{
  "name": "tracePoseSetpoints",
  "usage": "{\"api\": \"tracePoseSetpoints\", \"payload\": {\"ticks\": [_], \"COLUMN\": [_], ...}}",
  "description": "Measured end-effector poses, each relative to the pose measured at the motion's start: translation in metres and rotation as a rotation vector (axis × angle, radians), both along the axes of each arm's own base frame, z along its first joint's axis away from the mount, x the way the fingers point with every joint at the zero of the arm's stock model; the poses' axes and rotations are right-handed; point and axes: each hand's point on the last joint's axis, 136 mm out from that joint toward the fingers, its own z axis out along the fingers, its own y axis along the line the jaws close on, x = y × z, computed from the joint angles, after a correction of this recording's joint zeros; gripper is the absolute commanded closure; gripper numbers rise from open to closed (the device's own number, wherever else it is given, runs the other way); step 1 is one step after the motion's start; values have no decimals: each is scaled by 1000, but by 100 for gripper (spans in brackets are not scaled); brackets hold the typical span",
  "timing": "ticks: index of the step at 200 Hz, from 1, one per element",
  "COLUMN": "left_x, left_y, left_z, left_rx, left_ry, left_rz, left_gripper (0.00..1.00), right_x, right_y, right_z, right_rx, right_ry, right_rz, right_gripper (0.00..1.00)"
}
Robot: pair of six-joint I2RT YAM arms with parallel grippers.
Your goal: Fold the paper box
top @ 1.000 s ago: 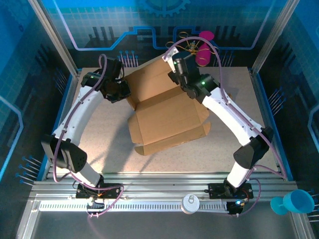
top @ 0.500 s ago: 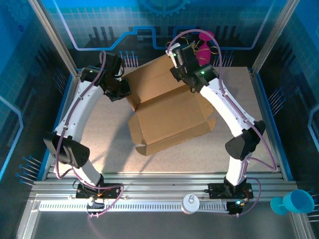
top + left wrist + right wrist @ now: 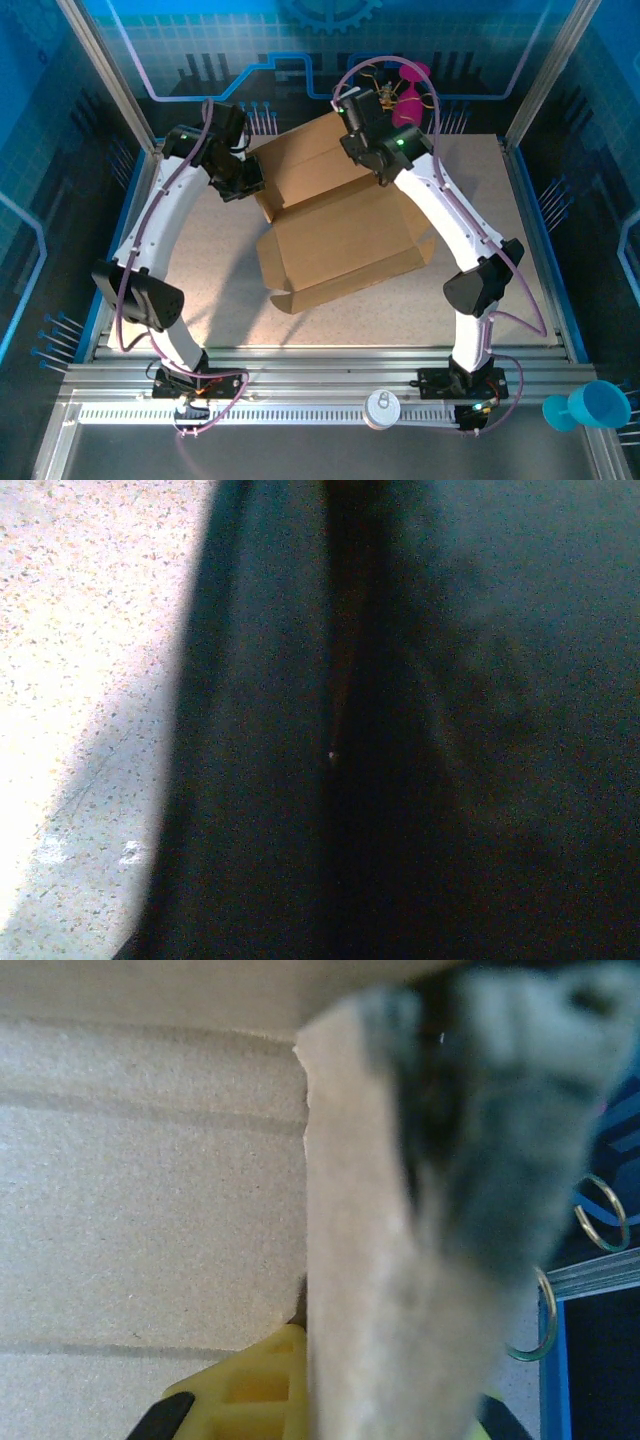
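While the paper box lies on the table with its far panel tilted up, the right gripper pinches that panel's edge. The left gripper is closed on the panel's left edge.

No text, label, brand or number can be read anywhere. The box is plain brown cardboard. The blue back wall carries line graphics and a gear shape, without letters.
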Motion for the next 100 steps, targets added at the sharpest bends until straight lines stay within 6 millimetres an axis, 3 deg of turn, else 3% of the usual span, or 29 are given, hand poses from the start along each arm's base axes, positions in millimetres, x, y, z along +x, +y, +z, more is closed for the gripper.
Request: {"api": "tracePoseSetpoints", "payload": {"ticks": [65,100], "left_x": [1,2], "left_y": [-7,-7], "left_z": [6,8], "left_rx": [-20,-20], "left_ry": [3,-6], "left_rz": [-32,-42], "left_gripper": [100,100], "right_x": [3,6], "right_y": [-11,-23], "right_z": [-6,-10], "right_rx": [66,53], "right_ry": [60,79], "right_rz": [21,-4], "right_gripper": [82,78]}}
